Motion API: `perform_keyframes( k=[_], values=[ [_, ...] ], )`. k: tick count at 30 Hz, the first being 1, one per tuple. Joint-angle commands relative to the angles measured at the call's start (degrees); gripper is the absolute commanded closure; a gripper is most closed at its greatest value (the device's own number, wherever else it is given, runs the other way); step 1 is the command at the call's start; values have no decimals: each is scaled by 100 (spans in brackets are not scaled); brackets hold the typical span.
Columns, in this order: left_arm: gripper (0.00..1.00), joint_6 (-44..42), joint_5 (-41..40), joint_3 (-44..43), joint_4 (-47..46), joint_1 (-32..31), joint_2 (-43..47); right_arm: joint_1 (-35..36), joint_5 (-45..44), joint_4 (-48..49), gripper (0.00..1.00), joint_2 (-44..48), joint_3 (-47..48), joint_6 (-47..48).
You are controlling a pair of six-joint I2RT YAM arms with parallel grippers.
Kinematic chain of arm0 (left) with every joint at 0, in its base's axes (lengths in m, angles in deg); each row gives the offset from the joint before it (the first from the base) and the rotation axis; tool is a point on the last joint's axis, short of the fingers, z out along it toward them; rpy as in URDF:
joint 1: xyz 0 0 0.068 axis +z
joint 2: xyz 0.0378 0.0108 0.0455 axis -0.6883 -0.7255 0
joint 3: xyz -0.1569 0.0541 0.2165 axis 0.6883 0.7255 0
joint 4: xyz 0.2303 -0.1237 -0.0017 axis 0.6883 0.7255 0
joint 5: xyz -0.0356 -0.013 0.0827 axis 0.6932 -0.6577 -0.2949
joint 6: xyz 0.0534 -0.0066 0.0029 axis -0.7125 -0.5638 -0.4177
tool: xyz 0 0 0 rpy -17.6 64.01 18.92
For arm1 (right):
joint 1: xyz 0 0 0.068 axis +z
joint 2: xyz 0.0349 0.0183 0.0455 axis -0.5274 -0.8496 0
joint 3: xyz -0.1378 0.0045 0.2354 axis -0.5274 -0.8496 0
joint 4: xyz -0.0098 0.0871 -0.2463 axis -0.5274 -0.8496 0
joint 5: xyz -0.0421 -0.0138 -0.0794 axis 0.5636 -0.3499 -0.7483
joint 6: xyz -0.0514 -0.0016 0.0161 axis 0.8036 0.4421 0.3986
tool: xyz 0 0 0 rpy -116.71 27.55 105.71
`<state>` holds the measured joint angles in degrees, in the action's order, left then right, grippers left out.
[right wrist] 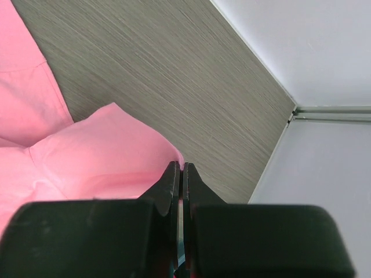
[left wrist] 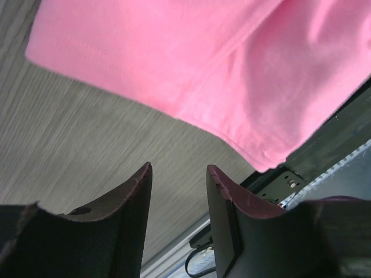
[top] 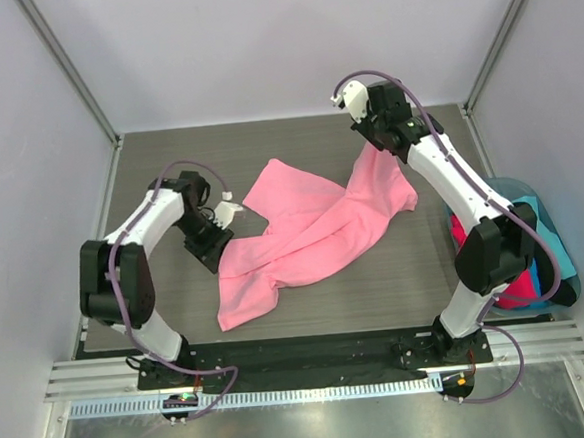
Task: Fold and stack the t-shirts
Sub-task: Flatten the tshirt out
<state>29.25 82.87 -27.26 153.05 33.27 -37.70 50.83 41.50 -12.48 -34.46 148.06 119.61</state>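
A light pink t-shirt point(top: 308, 228) lies crumpled across the middle of the dark table. My right gripper point(top: 371, 138) is shut on the shirt's far right corner and holds it lifted off the table; the right wrist view shows pink cloth point(right wrist: 104, 150) pinched between the closed tips point(right wrist: 181, 169). My left gripper point(top: 212, 257) is open and empty, low over the table just left of the shirt's near left part. In the left wrist view the shirt's hem point(left wrist: 191, 69) lies ahead of the open fingers point(left wrist: 139, 191).
A light-blue tub point(top: 566, 260) at the right table edge holds hot pink point(top: 507, 289) and dark cloth. Grey walls and metal frame posts enclose the table. A black rail runs along the near edge point(top: 311, 353).
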Motion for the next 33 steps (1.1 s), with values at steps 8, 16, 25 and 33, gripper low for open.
perform_keyframes(
  k=[8, 16, 25, 33],
  values=[
    [51, 416, 46, -413, -329, -94, -1293, -2, -47, 82, 99, -61, 319, -11],
    [55, 574, 239, -545, -346, -130, -1566, -2, -20, 81, 99, -70, 284, -11],
    [66, 592, 292, -457, -215, -182, -1751, -2, -20, 90, 99, -44, 223, -3],
    [69, 618, 354, -492, -74, -217, -1795, -2, -20, 125, 99, -9, 126, 6]
  ],
)
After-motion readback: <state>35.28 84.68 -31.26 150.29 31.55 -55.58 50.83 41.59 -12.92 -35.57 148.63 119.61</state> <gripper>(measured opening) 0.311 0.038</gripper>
